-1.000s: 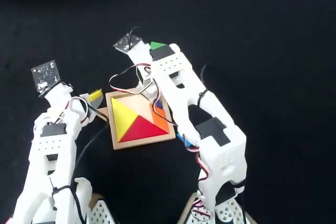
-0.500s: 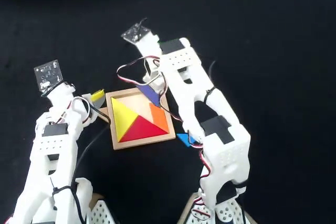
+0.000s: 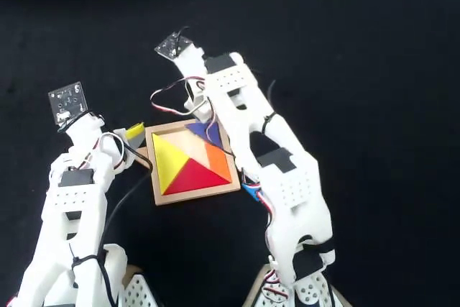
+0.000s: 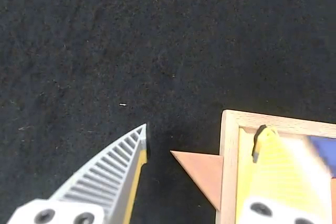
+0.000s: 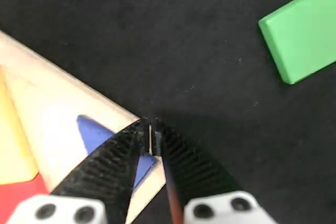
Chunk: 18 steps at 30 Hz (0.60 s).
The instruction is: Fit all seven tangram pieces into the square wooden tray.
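Right gripper (image 5: 151, 128): fingers shut, holding nothing, just above the blue wooden triangle (image 5: 93, 129). The piece sits over the far corner of the square wooden tray (image 3: 194, 193), on this arm's side. I cannot tell if it lies flat or rides the rim.

Left gripper (image 4: 202, 136): fingers wide, holding nothing, straddling the tray's near-side wall. The tan wooden triangle (image 4: 198, 167) lies between them on the black cloth (image 3: 374, 70), touching the wall from outside.

In the tray: large yellow triangle (image 3: 167, 157), red triangle (image 3: 195, 176), orange piece (image 3: 218, 159). A green wooden block (image 5: 302, 30) lies on the cloth beyond the tray, apart from it.

Step in hand, as I read it: seating the blue triangle. I would go down slowly, square one edge against the tray wall, and nudge the piece into the corner. I would open only a little, so a finger does not knock the orange piece. The left fingers could brace the tray.
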Available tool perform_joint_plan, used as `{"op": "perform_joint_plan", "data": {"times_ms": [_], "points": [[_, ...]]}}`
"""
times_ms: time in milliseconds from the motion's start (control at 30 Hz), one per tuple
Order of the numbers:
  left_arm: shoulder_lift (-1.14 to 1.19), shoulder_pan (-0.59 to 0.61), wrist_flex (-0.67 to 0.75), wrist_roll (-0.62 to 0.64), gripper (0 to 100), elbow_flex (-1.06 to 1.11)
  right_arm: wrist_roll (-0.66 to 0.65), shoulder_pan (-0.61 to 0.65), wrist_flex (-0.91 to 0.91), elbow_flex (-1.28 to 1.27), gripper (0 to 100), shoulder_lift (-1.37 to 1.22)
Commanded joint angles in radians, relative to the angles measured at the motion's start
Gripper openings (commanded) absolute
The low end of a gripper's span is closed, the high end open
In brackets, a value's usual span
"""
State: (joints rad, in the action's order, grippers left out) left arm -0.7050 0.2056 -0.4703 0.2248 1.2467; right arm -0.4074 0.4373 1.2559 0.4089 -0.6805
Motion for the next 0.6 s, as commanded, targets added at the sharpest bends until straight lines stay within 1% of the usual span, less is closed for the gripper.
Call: {"op": "perform_joint_plan", "data": {"times_ms": [0,267,433,500,567], "points": [[0.002,-0.015,0.021,0.008,32,-0.007,0.002,0.026,0.081,0.079,1.1,0.016],[0.002,-0.015,0.021,0.008,32,-0.007,0.003,0.032,0.127,0.065,1.1,0.068],[0.002,-0.015,0.023,0.008,32,-0.007,0.038,0.161,0.176,-0.018,1.1,0.162],[0.002,-0.013,0.023,0.006,32,-0.005,0.038,0.199,0.143,-0.087,1.1,0.177],[0.002,-0.012,0.023,0.006,32,-0.005,0.038,0.204,0.077,-0.150,1.1,0.179]]}}
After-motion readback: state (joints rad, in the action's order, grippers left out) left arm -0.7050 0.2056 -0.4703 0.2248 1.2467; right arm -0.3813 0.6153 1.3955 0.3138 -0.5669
